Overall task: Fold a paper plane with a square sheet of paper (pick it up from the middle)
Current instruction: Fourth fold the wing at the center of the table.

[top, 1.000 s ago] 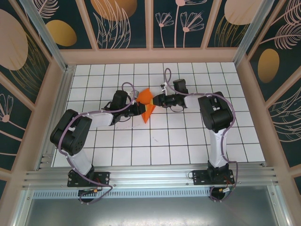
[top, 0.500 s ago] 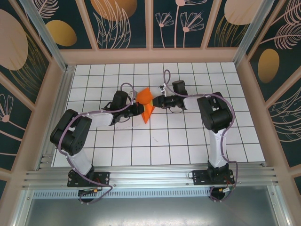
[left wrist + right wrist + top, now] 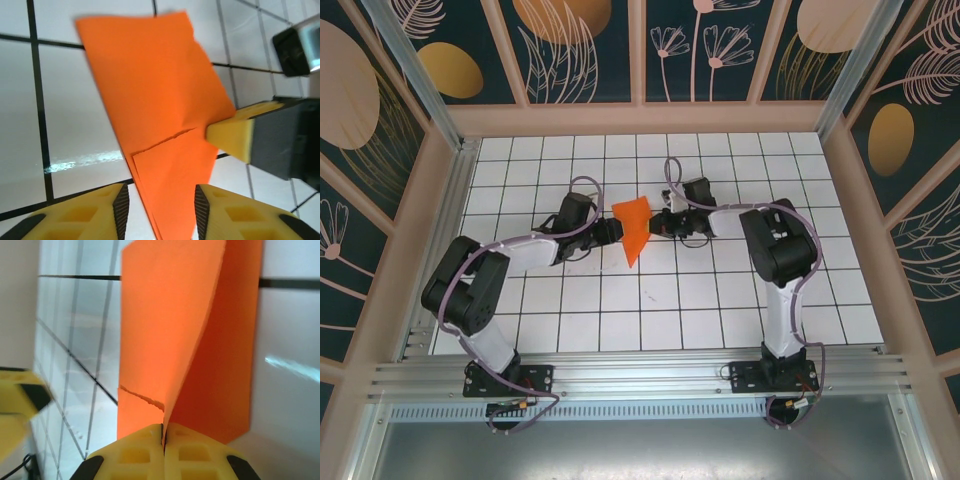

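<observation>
The square sheet of paper (image 3: 634, 225) is bright orange and folded into a pointed wedge, like a half-made paper plane. It sits mid-table with its tip toward the near side. My right gripper (image 3: 656, 222) is shut on the paper's right edge, and a flap (image 3: 170, 330) rises from between the closed fingertips (image 3: 150, 445). My left gripper (image 3: 613, 232) is open at the paper's left side. In the left wrist view the narrow end of the paper (image 3: 170, 190) lies between its spread pads (image 3: 121, 210), apart from both. The right gripper's yellow finger (image 3: 232, 135) shows there against the paper's edge.
The white gridded table (image 3: 720, 300) is boxed in by wooden frame walls (image 3: 640, 118) at the back and both sides. An aluminium rail (image 3: 640, 375) carries the arm bases at the near edge. Both arms meet over the middle, forearms low over the tiles.
The left gripper has opened and let go of the paper. The right gripper has closed on its right edge. The paper is still in about the same place.
</observation>
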